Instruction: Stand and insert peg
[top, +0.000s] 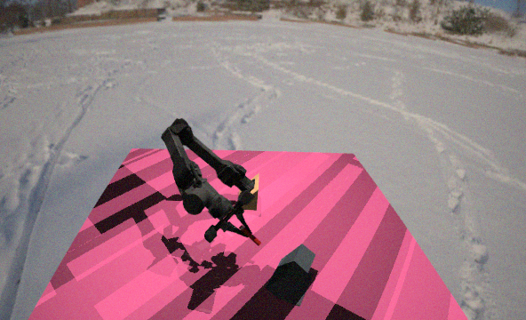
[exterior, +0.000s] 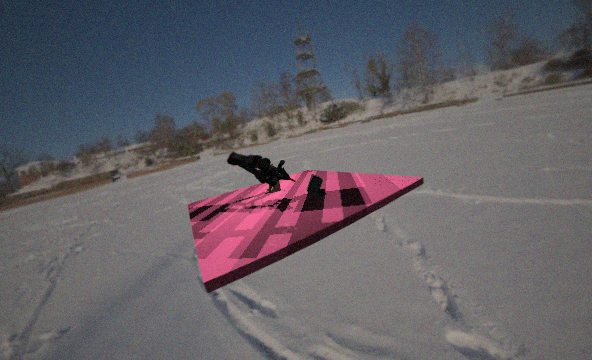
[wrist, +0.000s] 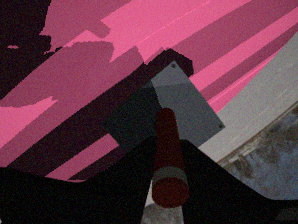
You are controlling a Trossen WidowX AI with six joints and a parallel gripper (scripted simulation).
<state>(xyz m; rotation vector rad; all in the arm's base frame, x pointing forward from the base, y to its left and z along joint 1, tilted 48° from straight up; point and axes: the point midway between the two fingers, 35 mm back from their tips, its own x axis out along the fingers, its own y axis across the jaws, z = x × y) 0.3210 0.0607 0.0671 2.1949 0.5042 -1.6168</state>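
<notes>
The red peg [top: 256, 241] [wrist: 167, 132] is held between the fingertips of my gripper [top: 246, 233] [wrist: 167, 145], which is shut on it. In the wrist view its pale band is at the near end and its plain end points away from the camera. In the top view the peg slants down, above the table [top: 356, 213] [exterior: 236, 225]. The grey block with the sloped panel [top: 302, 257] [exterior: 316, 185] [wrist: 187, 107] stands apart from the peg in the top view. In the wrist view the plain end overlaps the panel face; no hole is visible there.
A tan angular object [top: 252, 204] [exterior: 274, 188] stands behind the gripper, partly hidden by the arm in the top view. Dark shadows of the arm and the block lie across the pink striped table. Snow surrounds the table edges.
</notes>
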